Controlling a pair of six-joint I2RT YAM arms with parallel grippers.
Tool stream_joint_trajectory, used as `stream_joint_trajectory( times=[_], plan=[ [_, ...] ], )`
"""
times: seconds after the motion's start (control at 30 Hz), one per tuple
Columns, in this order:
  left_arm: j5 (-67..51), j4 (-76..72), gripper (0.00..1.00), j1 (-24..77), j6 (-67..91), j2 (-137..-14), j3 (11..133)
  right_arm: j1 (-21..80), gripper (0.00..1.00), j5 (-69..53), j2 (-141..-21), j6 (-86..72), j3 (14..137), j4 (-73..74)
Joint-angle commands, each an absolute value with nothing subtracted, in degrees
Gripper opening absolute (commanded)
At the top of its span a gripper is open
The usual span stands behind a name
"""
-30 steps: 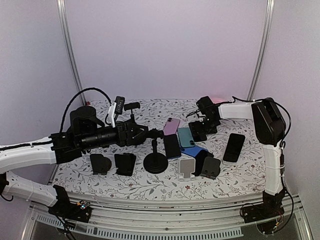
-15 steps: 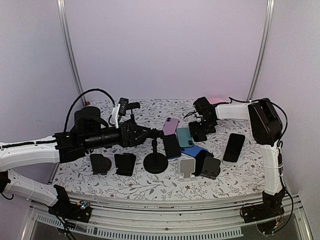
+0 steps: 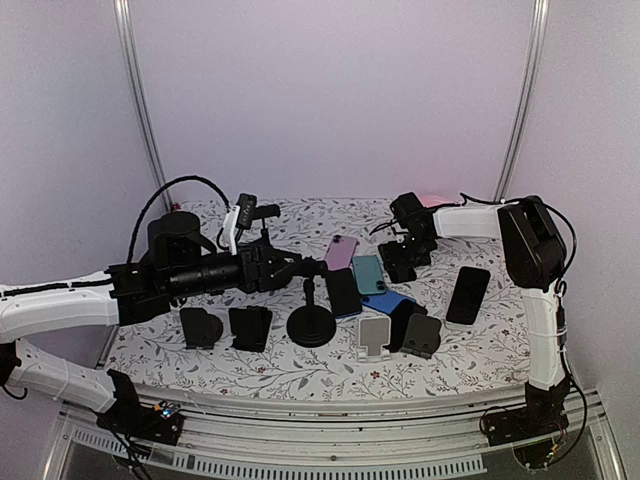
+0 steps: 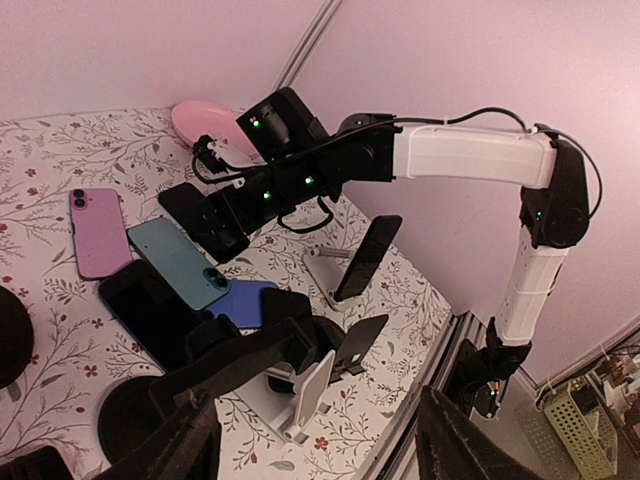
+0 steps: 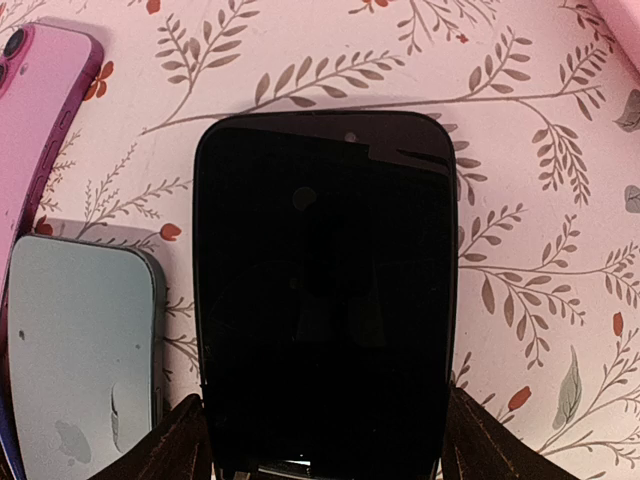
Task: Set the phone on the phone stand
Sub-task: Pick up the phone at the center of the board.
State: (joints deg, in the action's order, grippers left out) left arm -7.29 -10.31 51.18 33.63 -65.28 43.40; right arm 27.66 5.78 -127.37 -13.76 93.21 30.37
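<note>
Two dark fingertips (image 5: pixel 188 448) of your right gripper (image 5: pixel 325 455) stand spread, one on each long edge of the glossy black slab phone (image 5: pixel 325 300). It lies flat and screen up on the floral-print tablecloth (image 3: pixel 300 225). Its long axis runs straight away from the claw, so you straddle the near short end and the jaws would close across its width. The pads sit just beside the edges. I can't tell from the wrist view whether they are pressing yet, and I read the phone as not yet lifted.

Your right arm is plainly the one for this. The left gripper (image 3: pixel 292 268) hangs well apart from the phone with its jaws parted and nothing between them, near the black round-based post stand (image 3: pixel 311 325).

The phone is thin, with rounded corners and smooth glass, so I'd expect a slippery edge grip. Just beside it on the left lie a matte teal phone (image 5: pixel 80 350) and a pink phone (image 5: pixel 35 110), so your left finger has little room.

From the phone, the free stands lie toward the near edge of the table: a white folded-plate stand (image 3: pixel 375 335) and a black wedge stand (image 3: pixel 422 335). To the right, another black phone (image 3: pixel 467 295) already leans on a stand.
</note>
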Motion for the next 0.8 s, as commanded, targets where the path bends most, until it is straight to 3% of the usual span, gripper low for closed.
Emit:
stream_joint_trajectory(
  times=[0.0, 0.23, 0.77],
  plan=[
    [-7.99, -11.62, 0.67, 50.42, 33.41, -65.31, 44.86, 27.04, 0.73, 2.60, -129.56, -13.76, 92.01, 33.04],
    [-7.70, -11.11, 0.67, 50.08, 33.72, -66.63, 46.97, 27.34, 0.65, 2.08, -127.73, -14.88, 91.85, 31.61],
    [-6.15, -9.20, 0.67, 49.42, 34.83, -70.49, 52.95, 26.67, 0.60, 1.32, -120.26, -17.56, 91.06, 28.56]
  ],
)
